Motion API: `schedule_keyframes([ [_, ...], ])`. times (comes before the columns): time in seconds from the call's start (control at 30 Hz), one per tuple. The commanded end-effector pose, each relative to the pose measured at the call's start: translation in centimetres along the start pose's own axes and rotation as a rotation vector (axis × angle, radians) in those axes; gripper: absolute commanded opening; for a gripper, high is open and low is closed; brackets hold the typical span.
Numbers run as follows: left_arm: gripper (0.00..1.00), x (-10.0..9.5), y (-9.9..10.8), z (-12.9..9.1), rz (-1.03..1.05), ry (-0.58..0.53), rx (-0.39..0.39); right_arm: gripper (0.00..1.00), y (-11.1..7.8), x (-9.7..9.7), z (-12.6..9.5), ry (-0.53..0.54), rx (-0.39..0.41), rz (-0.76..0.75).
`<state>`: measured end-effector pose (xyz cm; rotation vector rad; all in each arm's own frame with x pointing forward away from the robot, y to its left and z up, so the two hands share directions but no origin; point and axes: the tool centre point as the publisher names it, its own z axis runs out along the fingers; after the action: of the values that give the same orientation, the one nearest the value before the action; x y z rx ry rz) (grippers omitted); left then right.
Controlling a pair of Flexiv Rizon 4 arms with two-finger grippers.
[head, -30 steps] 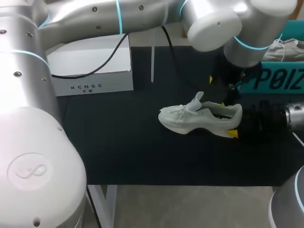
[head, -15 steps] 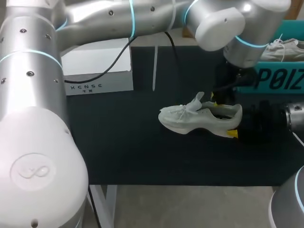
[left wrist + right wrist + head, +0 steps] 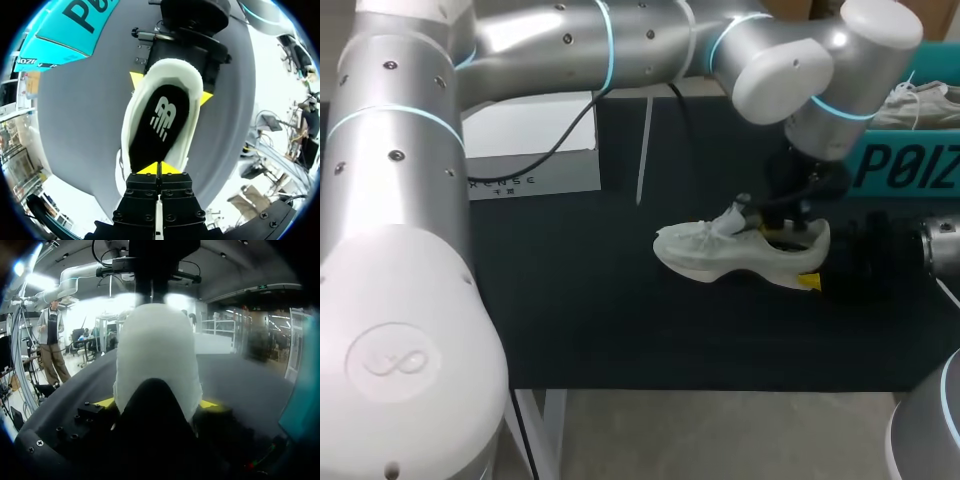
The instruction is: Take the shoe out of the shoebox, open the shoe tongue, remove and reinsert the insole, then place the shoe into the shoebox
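I have the shoe [image 3: 720,255] standing on its sole on the black table [image 3: 600,330], right of centre, with the toe pointing left and the heel pointing right. It is outside the teal shoebox [image 3: 905,170], which sits just beyond it at the far right edge of the table. Near the middle of the shoe the tongue [image 3: 734,213] and laces stick up.

My right gripper [image 3: 157,405] comes in low from the right and is clamped on the heel. In both wrist views one yellow tip presses each side of the white heel cup.

My left arm reaches across from the left, and the left gripper [image 3: 160,168] points straight down over the shoe opening. Its claw is narrow, with the two yellow tips pressed together and only a thin line between them. The tips are over the black insole [image 3: 160,122], at the end nearest the tongue. I cannot tell whether they pinch the insole, only touch it or stay clear of it. The insole lies flat inside the shoe, with its pale logo facing up.

A white box [image 3: 535,150] sits at the far left of the table, well apart from the shoe, with a black cable draped over it.
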<state>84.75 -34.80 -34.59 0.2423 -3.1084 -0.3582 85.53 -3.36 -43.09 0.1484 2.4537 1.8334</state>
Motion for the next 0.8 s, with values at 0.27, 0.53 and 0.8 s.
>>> schedule_keyframes([
  [0.27, 0.0, 1.3, 0.3, 1.8, 0.02, 0.016, -0.029, 0.0, -0.2, 0.1, 0.1, -0.001, 0.003, 0.0],
  [0.53, 0.33, 1.6, 0.0, 2.4, 0.035, 0.007, -0.042, 0.0, -0.2, 0.1, 0.1, -0.001, 0.003, 0.0],
  [0.8, 0.38, 1.6, 0.2, 3.0, 0.039, 0.009, -0.045, 0.0, -0.2, 0.1, 0.1, -0.001, 0.003, 0.0],
])
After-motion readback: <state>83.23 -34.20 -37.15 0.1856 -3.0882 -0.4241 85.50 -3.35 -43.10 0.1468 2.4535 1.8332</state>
